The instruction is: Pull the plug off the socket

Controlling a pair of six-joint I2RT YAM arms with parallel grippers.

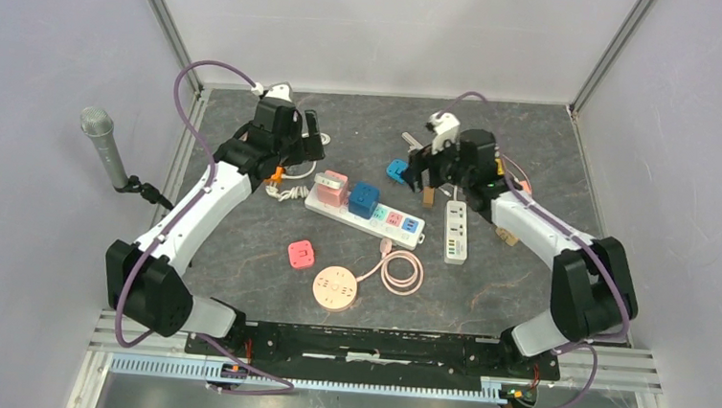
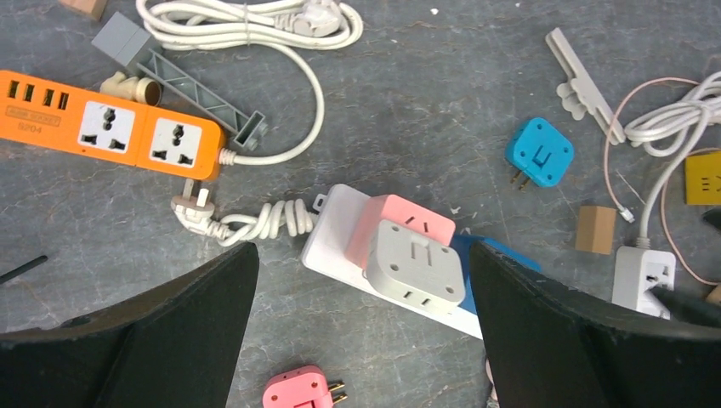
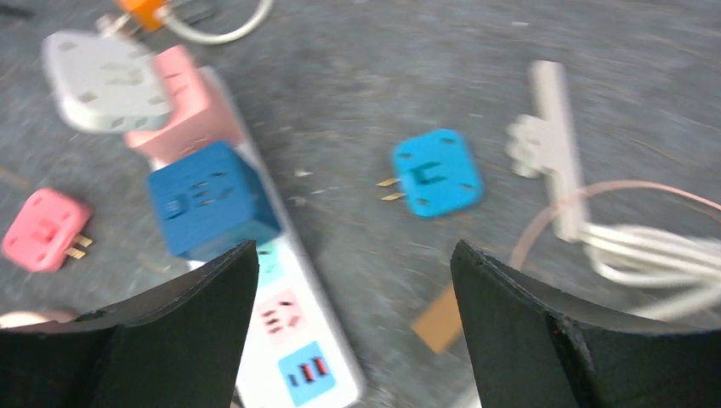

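Grey, mottled surface [image 1: 485, 299] takes up the middle of the overhead frame, and at its middle we see a white power strip [image 1: 396, 223] lying on a slant. Two cube plugs sit in the strip's upper-left end: a pink plug [image 1: 333, 185] and, just beside it toward the lower right, a dark blue plug [image 1: 364, 199]. In the left wrist view a grey adapter [image 2: 415, 263] is stacked on the pink plug.

The left end effector [image 1: 311, 141] hangs at the upper left of the strip, spread wide and holding nothing. In its own view its black fingers [image 2: 170, 323] rise from the bottom corners on either side of the pink-and-grey stack, without touching it. The right end effector [image 1: 415, 169] hangs at the upper right of the strip, also wide apart and empty. Its view is blurred; there we find the dark blue plug at the left, and a loose light blue plug [image 3: 436, 172] on the surface at the upper middle.

An orange power strip [image 2: 110, 127] lies at the upper left of the left wrist view. Lower in the overhead frame lie a loose pink adapter [image 1: 301, 254] and a round peach socket [image 1: 334, 289].
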